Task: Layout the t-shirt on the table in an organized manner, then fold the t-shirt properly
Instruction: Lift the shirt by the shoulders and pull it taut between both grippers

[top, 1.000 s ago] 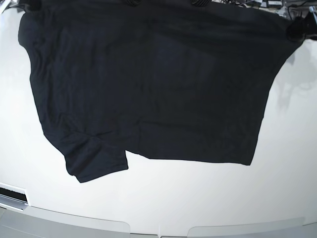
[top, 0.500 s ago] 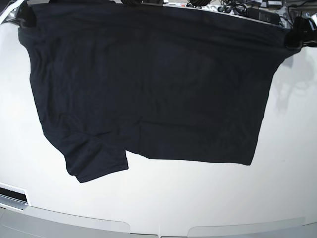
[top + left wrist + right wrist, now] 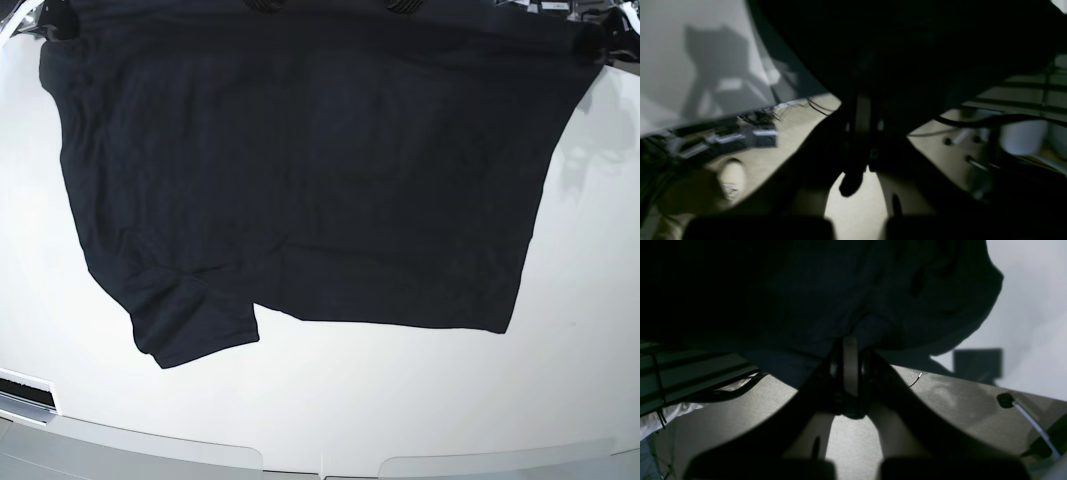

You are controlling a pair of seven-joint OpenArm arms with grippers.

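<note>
Clenching the far corners of the t-shirt [image 3: 300,170], the left tool [image 3: 858,146] and right tool [image 3: 850,380] held it taut. Its lower part lay on the tabletop [image 3: 400,410].

Top edge of the base view slices off the t-shirt [image 3: 300,170]'s far hem, so how far it runs past there can't be told. The left tool [image 3: 600,45] is only a dark lump at the upper right corner, partly cropped; the right tool [image 3: 58,22] likewise at the upper left, its jaws unreadable there. The bench [image 3: 400,400] runs out of frame on both sides. In the left wrist view the picture is smeared: the tool [image 3: 860,133] sinks into black cloth [image 3: 907,50], fingertips hidden. In the right wrist view, the tool [image 3: 850,373]'s tips vanish under dark fabric [image 3: 840,290]; folds barely readable.
</note>
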